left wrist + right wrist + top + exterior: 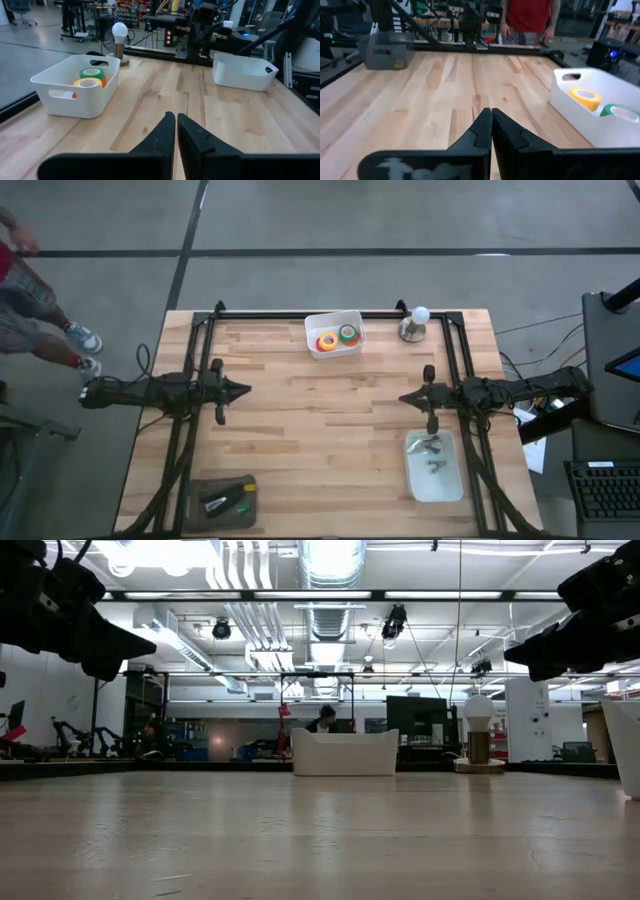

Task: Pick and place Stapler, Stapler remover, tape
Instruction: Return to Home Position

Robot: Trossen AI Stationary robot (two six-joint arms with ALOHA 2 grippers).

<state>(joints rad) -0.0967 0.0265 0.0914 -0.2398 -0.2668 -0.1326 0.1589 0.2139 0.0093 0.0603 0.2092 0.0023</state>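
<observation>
The tape rolls lie in a white bin at the table's far middle: a green one, a yellow one and a red edge beside them. A dark bin near the left front corner holds small dark and silver things. A pale bin at the right front holds two grey things. Which of these is the stapler or the stapler remover, I cannot tell. My left gripper hangs shut over the table's left side, my right gripper shut over the right side, both above the wood and pointing toward each other.
A light bulb on a round stand sits at the far right, beside the white bin. A black frame runs along the far edge and both sides. A person stands beyond the left side of the table. The wood between the grippers is bare.
</observation>
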